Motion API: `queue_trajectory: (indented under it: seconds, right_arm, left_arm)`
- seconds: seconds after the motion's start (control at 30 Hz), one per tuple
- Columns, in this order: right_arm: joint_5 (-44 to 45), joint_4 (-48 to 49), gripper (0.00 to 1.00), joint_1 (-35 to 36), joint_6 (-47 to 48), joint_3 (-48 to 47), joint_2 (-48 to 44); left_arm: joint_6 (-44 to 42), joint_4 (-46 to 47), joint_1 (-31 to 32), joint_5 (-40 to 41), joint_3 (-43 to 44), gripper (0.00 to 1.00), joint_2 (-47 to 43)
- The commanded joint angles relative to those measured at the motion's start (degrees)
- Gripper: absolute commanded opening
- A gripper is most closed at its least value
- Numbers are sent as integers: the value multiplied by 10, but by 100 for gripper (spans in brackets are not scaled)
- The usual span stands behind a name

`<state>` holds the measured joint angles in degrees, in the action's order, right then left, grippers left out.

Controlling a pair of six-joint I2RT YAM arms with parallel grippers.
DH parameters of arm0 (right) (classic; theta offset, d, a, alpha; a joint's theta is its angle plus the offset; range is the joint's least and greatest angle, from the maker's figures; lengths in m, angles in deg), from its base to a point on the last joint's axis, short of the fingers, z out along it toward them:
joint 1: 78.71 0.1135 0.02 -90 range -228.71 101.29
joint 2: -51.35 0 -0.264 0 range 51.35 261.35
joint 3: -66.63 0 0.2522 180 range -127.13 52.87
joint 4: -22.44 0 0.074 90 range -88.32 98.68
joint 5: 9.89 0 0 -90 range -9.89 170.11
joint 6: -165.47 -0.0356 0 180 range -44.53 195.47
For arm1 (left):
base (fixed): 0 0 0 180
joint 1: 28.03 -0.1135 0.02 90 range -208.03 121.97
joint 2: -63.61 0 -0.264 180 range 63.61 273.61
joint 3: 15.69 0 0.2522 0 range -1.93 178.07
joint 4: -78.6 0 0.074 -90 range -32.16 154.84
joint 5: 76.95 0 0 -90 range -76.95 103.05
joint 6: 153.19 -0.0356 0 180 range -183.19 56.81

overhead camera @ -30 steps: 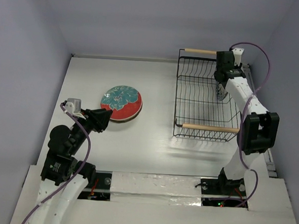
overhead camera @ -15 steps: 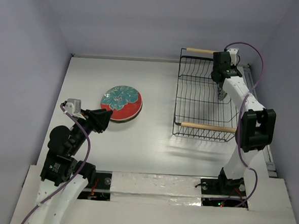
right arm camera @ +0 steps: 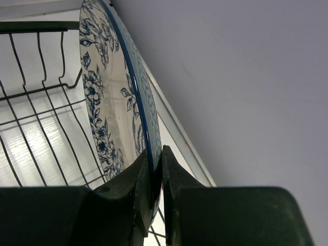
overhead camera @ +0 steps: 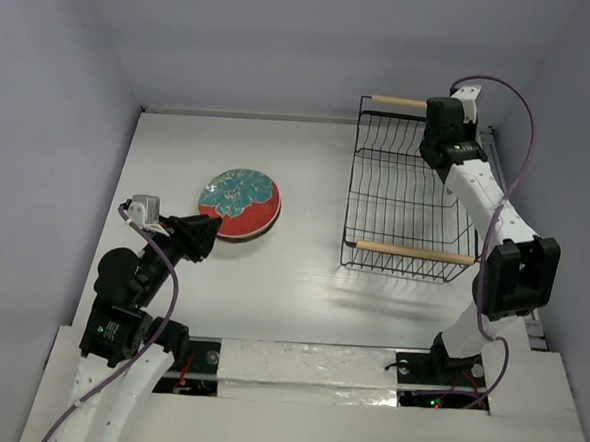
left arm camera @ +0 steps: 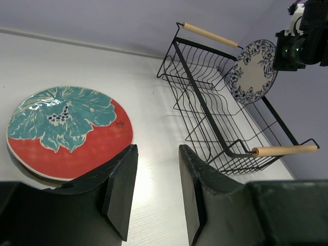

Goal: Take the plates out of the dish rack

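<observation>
Right wrist: upright rim grip

The right hand (right arm camera: 154, 171) clamped the round white-and-blue floral ceramic plate (right arm camera: 110, 102) by its rim, edge-on and upright above the far end of the black wire dish rack (overhead camera: 413, 252). The left hand (left arm camera: 157, 169), part-open, hovered well apart.

Gaping left claw (left arm camera: 157, 152) sits near the teal-and-red plate (left arm camera: 66, 130) (blue-floral plate (left arm camera: 252, 72) raised over the dish rack (left arm camera: 210, 35)).

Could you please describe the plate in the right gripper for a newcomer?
Find the black wire rack on the right. Over its far right corner the right gripper pinches a plate. Its blue flowers on white differ from the teal-and-red plate.
</observation>
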<state>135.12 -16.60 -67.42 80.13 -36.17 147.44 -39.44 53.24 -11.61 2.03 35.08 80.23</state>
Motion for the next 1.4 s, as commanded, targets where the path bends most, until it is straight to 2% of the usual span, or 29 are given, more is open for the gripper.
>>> queue_trajectory:
  seconds: [0.0,0.13,0.43,0.53,0.63,0.67,0.83,0.97,1.2,1.37]
  right_arm:
    - [39,73,0,0,-33,13,-32]
    - [13,81,0,0,-67,15,-91]
    - [-214,72,0,0,-184,23,-248]
    - [-357,101,0,5,-220,56,-282]
    - [-454,145,0,25,-267,95,-289]
    - [-498,158,0,36,-278,104,-286]
    - [-546,244,0,146,-336,137,-229]
    - [-609,311,0,204,-381,131,-147]
    - [-614,375,0,275,-452,86,-19]
    - [-606,411,0,289,-505,73,56]
  left_arm:
    - [2,18,3,5,3,35,-2]
    - [2,18,3,2,2,35,3]
    - [2,18,3,6,3,35,7]
    - [2,18,3,6,3,35,11]
    - [2,18,-3,7,3,35,13]
    - [2,18,-3,7,3,35,16]
    - [2,16,-19,9,4,35,23]
    - [1,14,-30,11,5,39,33]
    - [0,16,-48,7,5,41,49]
    - [-1,15,-60,9,5,42,54]
